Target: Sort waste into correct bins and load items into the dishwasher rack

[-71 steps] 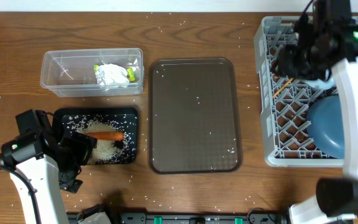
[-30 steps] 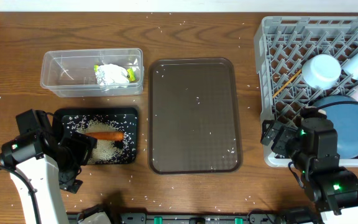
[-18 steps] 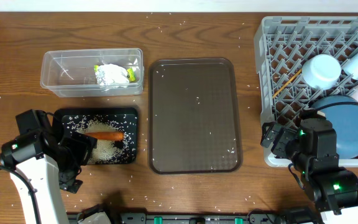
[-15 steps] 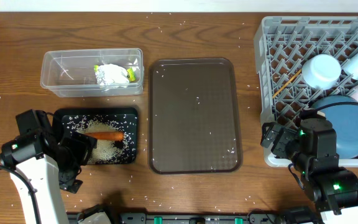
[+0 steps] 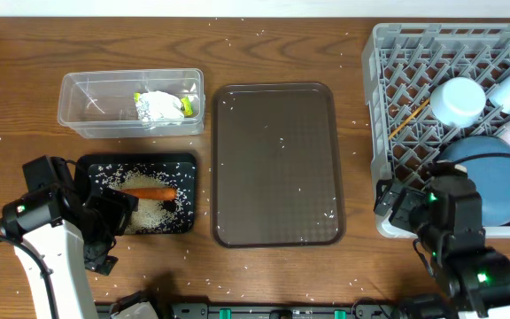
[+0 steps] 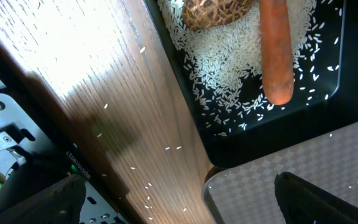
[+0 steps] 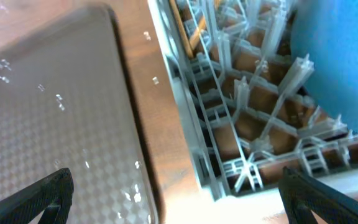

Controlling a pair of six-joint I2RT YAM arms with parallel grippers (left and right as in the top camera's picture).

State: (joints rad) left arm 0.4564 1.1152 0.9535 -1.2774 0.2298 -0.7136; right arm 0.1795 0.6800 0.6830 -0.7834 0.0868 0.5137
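**Right gripper (image 5: pixel 395 206) and left gripper (image 5: pixel 113 213) spread wide, empty**

The right has dropped from above the grey rack (image 5: pixel 388 62) to its near-left corner, by the racked dark-blue plate (image 5: pixel 494 182). The left stays at the black tray (image 5: pixel 184 162) holding carrot (image 5: pixel 151 192) and rice (image 5: pixel 162 211). A brown serving tray (image 5: pixel 277 133) lies between.

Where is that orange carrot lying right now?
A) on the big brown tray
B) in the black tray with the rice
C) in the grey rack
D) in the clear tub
B: the carrot lies in the black tray on a bed of rice, while the clear tub holds only the wrapper.
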